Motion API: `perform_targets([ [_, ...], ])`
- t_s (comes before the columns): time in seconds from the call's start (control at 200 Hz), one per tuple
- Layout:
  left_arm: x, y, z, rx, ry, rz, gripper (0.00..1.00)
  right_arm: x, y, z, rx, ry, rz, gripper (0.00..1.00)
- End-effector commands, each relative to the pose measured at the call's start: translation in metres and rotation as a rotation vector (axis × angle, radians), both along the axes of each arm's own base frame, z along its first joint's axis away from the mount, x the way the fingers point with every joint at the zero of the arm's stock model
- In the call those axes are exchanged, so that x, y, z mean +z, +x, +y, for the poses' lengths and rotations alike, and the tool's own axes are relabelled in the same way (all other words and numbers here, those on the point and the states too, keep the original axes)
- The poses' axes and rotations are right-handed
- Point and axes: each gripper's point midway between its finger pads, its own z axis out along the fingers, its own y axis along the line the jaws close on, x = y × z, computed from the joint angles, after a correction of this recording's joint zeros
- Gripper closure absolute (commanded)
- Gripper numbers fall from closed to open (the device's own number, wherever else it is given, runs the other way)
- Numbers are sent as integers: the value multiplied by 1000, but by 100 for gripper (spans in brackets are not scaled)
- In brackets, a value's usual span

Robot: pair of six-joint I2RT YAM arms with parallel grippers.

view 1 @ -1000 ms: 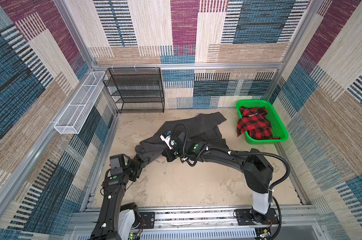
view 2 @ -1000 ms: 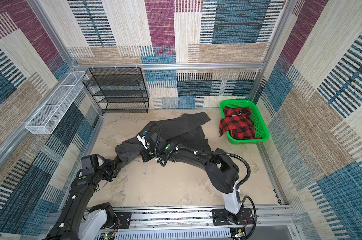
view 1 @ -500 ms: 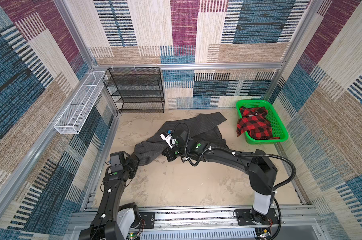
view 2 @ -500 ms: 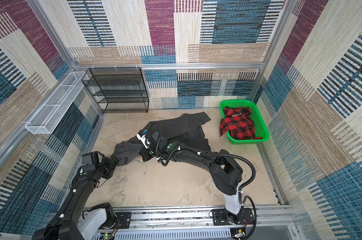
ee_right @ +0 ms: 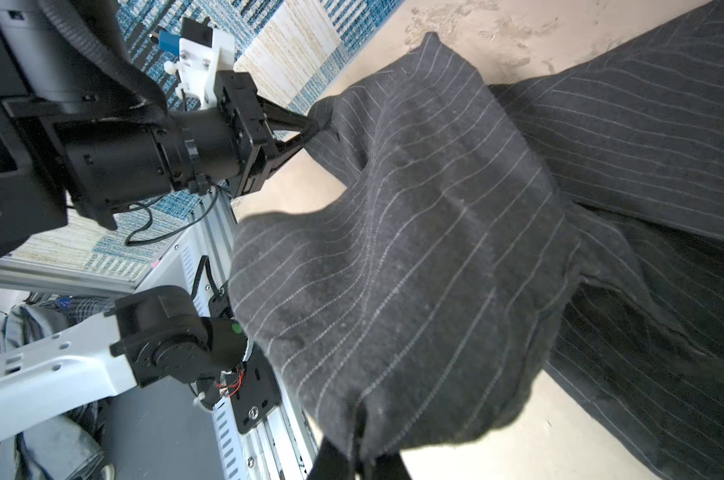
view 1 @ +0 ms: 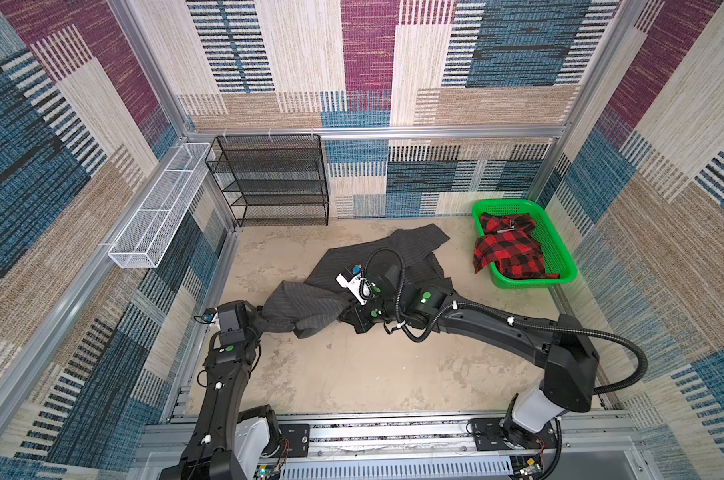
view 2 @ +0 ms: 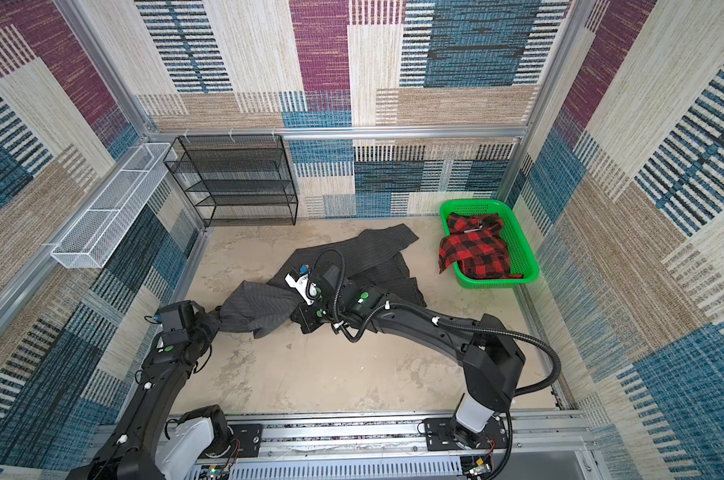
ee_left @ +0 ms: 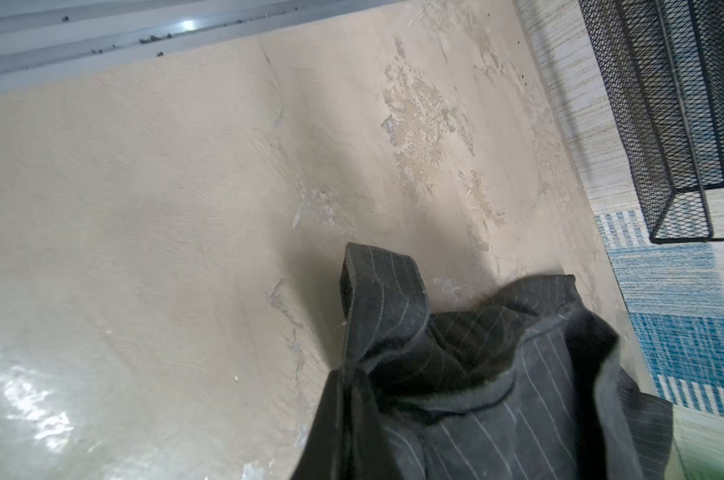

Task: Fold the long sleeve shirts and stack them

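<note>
A dark grey pinstriped long sleeve shirt (view 1: 397,253) (view 2: 368,253) lies crumpled mid-floor in both top views. One bunched part (view 1: 306,307) (view 2: 260,307) stretches between my two grippers. My left gripper (view 1: 261,322) (view 2: 215,320) (ee_right: 315,129) is shut on that part's left edge, and its jaws (ee_left: 352,457) show at the bottom of the left wrist view. My right gripper (view 1: 345,311) (view 2: 298,315) (ee_right: 358,461) is shut on a fold of the same cloth (ee_right: 393,270). The red-and-black check shirt (view 1: 507,249) (view 2: 474,249) lies heaped in the green basket (view 1: 559,257) (view 2: 523,253).
A black mesh shelf rack (view 1: 277,178) (ee_left: 684,124) stands against the back wall on the left. A white wire basket (view 1: 156,216) hangs on the left wall. The arms' aluminium rail (view 1: 372,432) runs along the front edge. Bare beige floor (view 1: 372,365) lies between rail and shirt.
My left gripper's jaws have closed on the grey shirt's edge. The cloth between the two grippers now hangs more stretched. My right gripper stayed shut and shifted slightly right.
</note>
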Motion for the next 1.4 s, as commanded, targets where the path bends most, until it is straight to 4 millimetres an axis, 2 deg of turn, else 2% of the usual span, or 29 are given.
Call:
perform_targets([
  [0.0,12,4,14,9,105,-15,100,20,-5,-7,14,41,-16,100],
  [0.105,12,3,15,14,111,-19,100,33,4,-19,-20,61,-28,100],
  [0.225,10,1,16,17,118,-11,100,46,29,-43,-99,75,-39,100],
  [0.361,11,-1,16,16,125,-13,100,58,71,-72,-192,77,-63,100],
  [0.536,12,-3,16,11,133,-13,100,54,130,-101,-304,36,-72,100],
  [0.586,13,-4,16,12,134,-12,100,47,150,-111,-354,4,-76,99],
  [0.666,12,-6,14,6,133,-11,100,30,186,-124,-455,-93,-94,94],
  [0.691,13,-6,14,4,131,-12,100,17,197,-127,-480,-130,-89,89],
  [0.716,12,-7,13,0,130,-9,100,20,208,-126,-499,-135,-103,83],
  [0.811,11,-10,11,-8,121,11,100,0,224,-123,-522,-194,-84,65],
  [0.876,10,-14,11,-5,122,32,100,-8,220,-121,-527,-217,-85,57],
  [0.972,8,-18,11,-1,119,54,100,-14,199,-125,-542,-271,-108,47],
  [1.162,7,-25,11,9,101,116,100,-51,116,-127,-500,-345,-32,38],
  [1.237,9,-29,10,14,88,141,100,-75,78,-122,-465,-346,46,37],
  [1.317,13,-32,8,15,73,154,88,-104,46,-124,-454,-368,133,37],
  [1.397,21,-37,5,15,59,161,77,-127,26,-130,-466,-372,204,37],
])
